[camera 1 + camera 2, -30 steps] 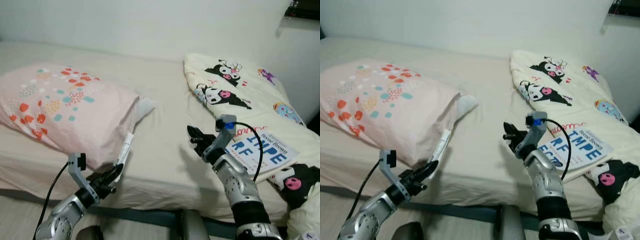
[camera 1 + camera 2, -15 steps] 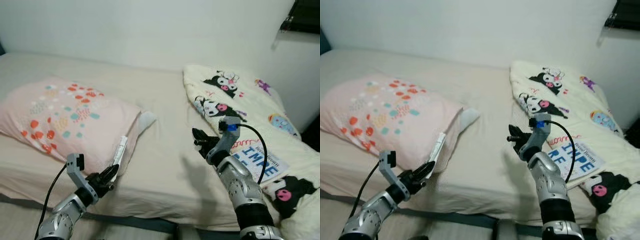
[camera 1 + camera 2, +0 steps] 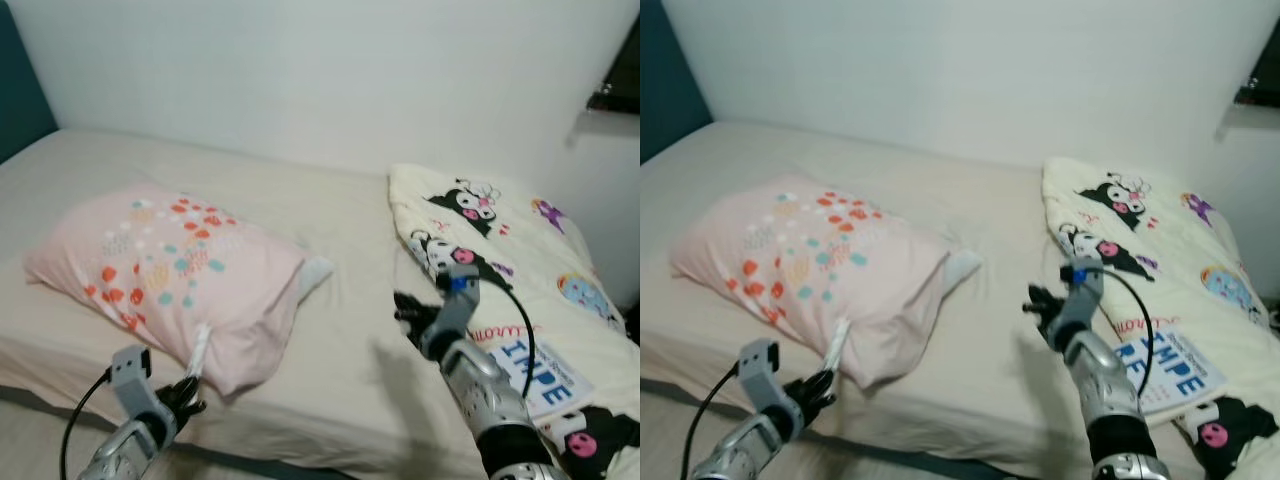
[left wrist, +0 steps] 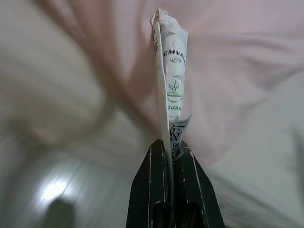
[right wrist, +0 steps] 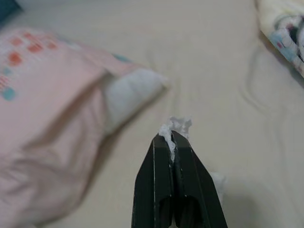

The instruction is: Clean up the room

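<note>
- My left end effector [image 4: 172, 151] is clamped on a long white printed paper wrapper [image 4: 170, 85], its long axis pointing toward 12 o'clock against the pink dotted pillow [image 3: 190, 265].
- My right end effector [image 5: 173, 142] pinches a small white crumpled tissue scrap [image 5: 175, 126] above the beige bed sheet [image 3: 350, 330].
- Litter is collected; the next move calls for a bin.

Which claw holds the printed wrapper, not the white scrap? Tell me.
The left claw: it is shut on a long printed wrapper with green lettering, beside the pink pillow. The right claw pinches only a small white scrap.
</note>
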